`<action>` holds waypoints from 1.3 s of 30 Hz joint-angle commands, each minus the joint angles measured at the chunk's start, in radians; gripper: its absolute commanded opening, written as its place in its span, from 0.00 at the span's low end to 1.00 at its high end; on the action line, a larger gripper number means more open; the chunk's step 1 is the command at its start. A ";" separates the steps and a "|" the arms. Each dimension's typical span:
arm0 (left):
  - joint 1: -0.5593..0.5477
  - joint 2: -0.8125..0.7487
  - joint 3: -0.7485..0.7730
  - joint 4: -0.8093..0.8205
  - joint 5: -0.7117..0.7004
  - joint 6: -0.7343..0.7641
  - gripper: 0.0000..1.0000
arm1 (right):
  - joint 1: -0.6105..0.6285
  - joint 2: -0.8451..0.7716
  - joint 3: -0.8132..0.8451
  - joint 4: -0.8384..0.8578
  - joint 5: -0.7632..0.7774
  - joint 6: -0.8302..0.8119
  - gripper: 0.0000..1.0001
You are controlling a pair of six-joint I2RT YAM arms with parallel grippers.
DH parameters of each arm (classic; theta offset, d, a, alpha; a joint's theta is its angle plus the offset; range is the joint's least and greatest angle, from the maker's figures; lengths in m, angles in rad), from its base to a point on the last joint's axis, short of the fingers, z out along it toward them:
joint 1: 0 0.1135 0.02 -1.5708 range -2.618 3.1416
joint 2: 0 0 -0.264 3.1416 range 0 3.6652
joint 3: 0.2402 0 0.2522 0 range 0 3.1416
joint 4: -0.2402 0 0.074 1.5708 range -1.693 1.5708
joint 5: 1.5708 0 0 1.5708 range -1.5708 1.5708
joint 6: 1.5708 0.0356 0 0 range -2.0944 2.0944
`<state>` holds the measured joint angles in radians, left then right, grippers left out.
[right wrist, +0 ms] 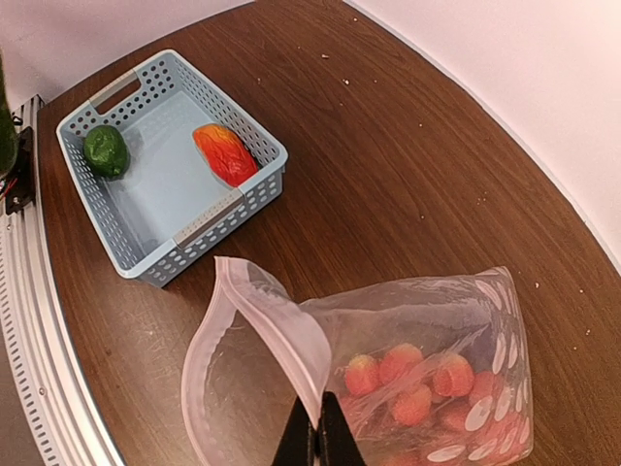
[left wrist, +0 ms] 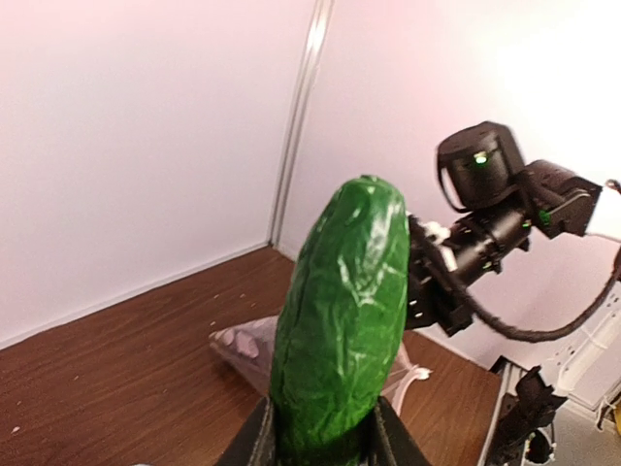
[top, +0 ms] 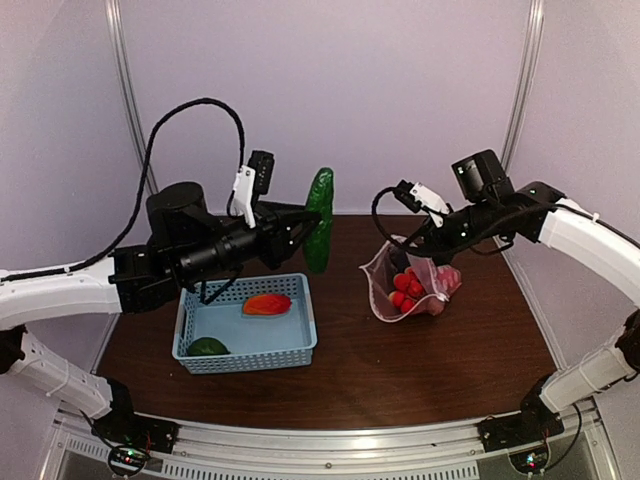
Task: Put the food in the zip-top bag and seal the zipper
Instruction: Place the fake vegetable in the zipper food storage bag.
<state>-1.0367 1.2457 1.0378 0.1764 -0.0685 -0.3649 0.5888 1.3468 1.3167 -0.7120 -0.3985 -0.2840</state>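
Cucumber (top: 320, 215) upright, long axis vertical, clamped by left gripper (top: 305, 228); arm outstretched level. Right gripper (top: 412, 243) jaws pinch zip-top bag (top: 381, 285) rim.

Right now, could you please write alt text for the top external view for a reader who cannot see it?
The left gripper holds a green cucumber upright above the table while the right gripper pinches the rim of a clear zip-top bag holding red tomatoes. A red pepper and a small green piece lie in a light-blue basket.
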 commanded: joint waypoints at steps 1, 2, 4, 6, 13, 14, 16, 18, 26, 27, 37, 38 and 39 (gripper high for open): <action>-0.095 0.088 -0.008 0.435 -0.062 0.043 0.15 | 0.000 0.026 0.095 -0.065 -0.050 0.022 0.00; -0.109 0.117 0.009 0.468 -0.060 0.051 0.15 | 0.000 0.034 0.119 -0.081 -0.056 0.023 0.00; -0.139 0.171 0.038 0.544 -0.052 0.081 0.14 | 0.000 0.040 0.158 -0.099 -0.071 0.032 0.00; -0.163 0.226 0.062 0.629 -0.036 0.124 0.13 | -0.001 0.041 0.181 -0.110 -0.086 0.049 0.00; -0.183 0.377 0.160 0.725 -0.036 0.228 0.11 | -0.018 0.061 0.287 -0.173 -0.145 0.112 0.00; -0.183 0.396 0.167 0.733 -0.046 0.237 0.11 | -0.020 0.062 0.299 -0.180 -0.147 0.115 0.00; -0.183 0.436 0.169 0.776 -0.060 0.250 0.09 | -0.026 0.061 0.314 -0.184 -0.156 0.125 0.00; -0.183 0.473 0.165 0.832 -0.079 0.268 0.07 | -0.030 0.059 0.326 -0.192 -0.157 0.129 0.00; -0.183 0.591 0.243 0.795 -0.175 0.349 0.12 | -0.039 0.060 0.326 -0.181 -0.164 0.144 0.00; -0.182 0.602 0.260 0.785 -0.190 0.354 0.13 | -0.042 0.062 0.328 -0.178 -0.163 0.145 0.00; -0.182 0.602 0.334 0.676 -0.282 0.458 0.71 | -0.097 0.097 0.337 -0.158 -0.193 0.180 0.00; -0.184 0.581 0.331 0.653 -0.280 0.451 0.73 | -0.104 0.101 0.338 -0.155 -0.204 0.184 0.00; -0.185 0.559 0.321 0.632 -0.269 0.441 0.74 | -0.111 0.104 0.337 -0.154 -0.209 0.189 0.00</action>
<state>-1.2209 1.8801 1.3445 0.8738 -0.3164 0.0628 0.5079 1.4368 1.6226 -0.8871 -0.5591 -0.1242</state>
